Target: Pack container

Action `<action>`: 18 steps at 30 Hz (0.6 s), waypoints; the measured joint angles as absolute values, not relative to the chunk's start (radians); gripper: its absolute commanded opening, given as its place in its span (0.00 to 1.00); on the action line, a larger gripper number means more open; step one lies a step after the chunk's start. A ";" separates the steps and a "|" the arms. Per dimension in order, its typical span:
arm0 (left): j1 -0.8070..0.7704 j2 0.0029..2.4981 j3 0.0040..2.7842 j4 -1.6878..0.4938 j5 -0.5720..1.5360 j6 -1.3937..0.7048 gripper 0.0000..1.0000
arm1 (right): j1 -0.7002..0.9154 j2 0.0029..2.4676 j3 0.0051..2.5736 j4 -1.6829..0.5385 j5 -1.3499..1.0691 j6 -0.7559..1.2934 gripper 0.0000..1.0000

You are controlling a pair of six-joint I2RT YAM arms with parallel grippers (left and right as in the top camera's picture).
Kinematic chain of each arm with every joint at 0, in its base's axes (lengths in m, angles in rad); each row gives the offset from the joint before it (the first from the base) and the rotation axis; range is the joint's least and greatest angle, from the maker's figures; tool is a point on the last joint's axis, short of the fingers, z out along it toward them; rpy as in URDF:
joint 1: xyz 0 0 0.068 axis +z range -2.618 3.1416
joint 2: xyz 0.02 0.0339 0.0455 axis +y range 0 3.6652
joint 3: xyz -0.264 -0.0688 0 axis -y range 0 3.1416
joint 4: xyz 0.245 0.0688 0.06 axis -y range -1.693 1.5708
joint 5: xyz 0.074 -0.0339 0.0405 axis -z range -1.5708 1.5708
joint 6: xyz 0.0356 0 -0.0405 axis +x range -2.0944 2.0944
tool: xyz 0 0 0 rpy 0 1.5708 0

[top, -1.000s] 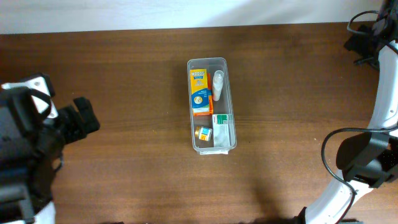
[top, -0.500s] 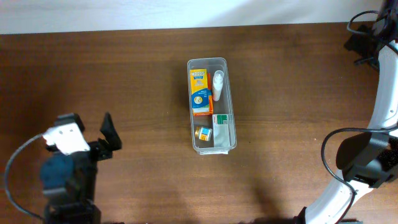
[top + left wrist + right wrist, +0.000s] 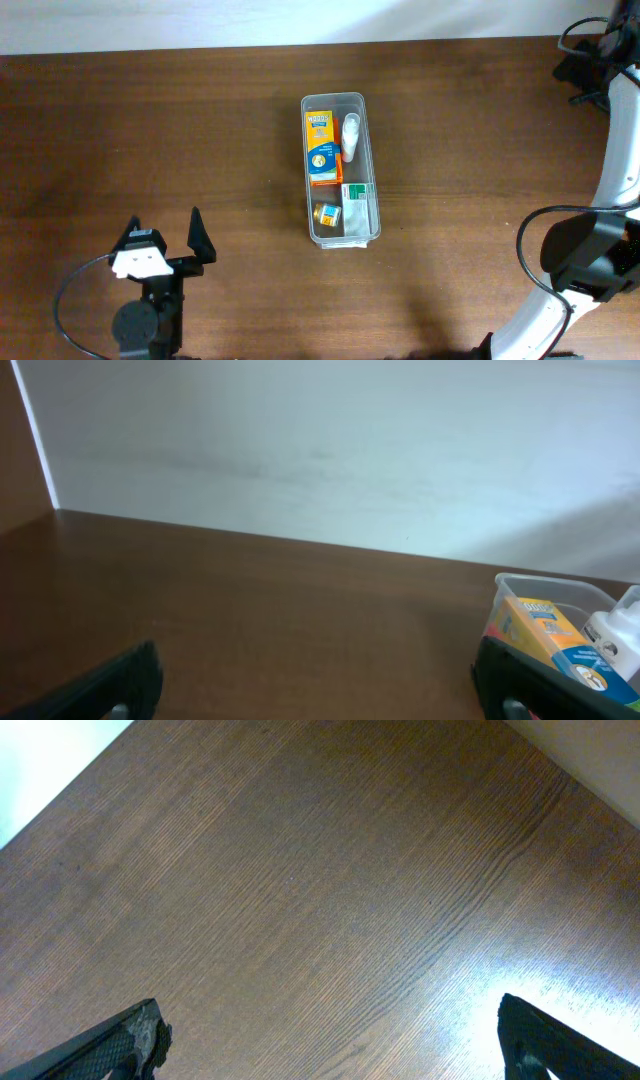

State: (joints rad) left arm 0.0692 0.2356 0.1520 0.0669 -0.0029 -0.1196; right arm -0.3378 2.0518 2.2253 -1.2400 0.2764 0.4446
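The clear plastic container (image 3: 361, 102) stands at the table's middle. It holds an orange and yellow box (image 3: 320, 146), a white bottle (image 3: 351, 136), a green and white box (image 3: 358, 192) and a small orange and blue bottle (image 3: 328, 214). Its far end shows in the left wrist view (image 3: 540, 588) at the right edge. My left gripper (image 3: 163, 236) is open and empty at the front left, well away from the container. In the left wrist view (image 3: 320, 685) its jaws are spread wide. My right gripper (image 3: 330, 1040) is open over bare wood; its fingers are hidden in the overhead view.
The right arm (image 3: 590, 250) stands along the table's right edge with a black cable looping by it. A white wall (image 3: 320, 450) runs behind the table's far edge.
My left arm has pulled back toward the front edge and lowered, so its gripper now looks much smaller at the front left. The container and right arm have not moved.
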 measured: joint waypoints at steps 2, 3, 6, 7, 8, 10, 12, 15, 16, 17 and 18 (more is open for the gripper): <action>0.069 0.196 0.139 0.064 -0.003 -0.120 1.00 | -0.338 2.052 2.225 -1.240 0.276 0.445 0.98; 0.069 0.174 0.135 0.059 -0.003 -0.120 0.99 | -0.338 2.052 2.225 -1.240 0.276 0.445 0.98; 0.069 0.116 0.130 0.028 -0.003 -0.120 0.99 | -0.338 2.052 2.225 -1.240 0.276 0.445 0.98; 0.069 0.098 0.130 0.007 -0.003 -0.120 0.99 | -0.338 2.052 2.225 -1.240 0.276 0.445 0.99; 0.069 0.079 0.128 -0.015 -0.003 -0.120 0.99 | -0.338 2.052 2.225 -1.240 0.276 0.444 0.99; 0.069 0.050 0.126 -0.061 -0.003 -0.119 0.99 | -0.338 2.052 2.225 -1.240 0.276 0.445 0.98; 0.069 0.028 0.123 -0.097 -0.003 -0.120 0.99 | -0.338 2.052 2.225 -1.240 0.276 0.445 0.98; 0.069 0.017 0.121 -0.118 -0.004 -0.120 0.99 | -0.338 2.052 2.225 -1.240 0.276 0.445 0.98; 0.069 0.017 0.120 -0.117 -0.007 -0.118 0.99 | -0.338 2.052 2.225 -1.240 0.276 0.445 0.98; 0.069 0.017 0.117 -0.117 -0.009 -0.116 0.99 | -0.338 2.052 2.225 -1.240 0.276 0.445 0.98; 0.069 0.017 0.114 -0.117 -0.011 -0.115 0.99 | -0.338 2.052 2.225 -1.240 0.276 0.445 0.98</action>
State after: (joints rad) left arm 0.0692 0.0166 0.1143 -0.1165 -0.0109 -0.1154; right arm -0.3378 2.0518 2.2250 -1.2396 0.2764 0.4446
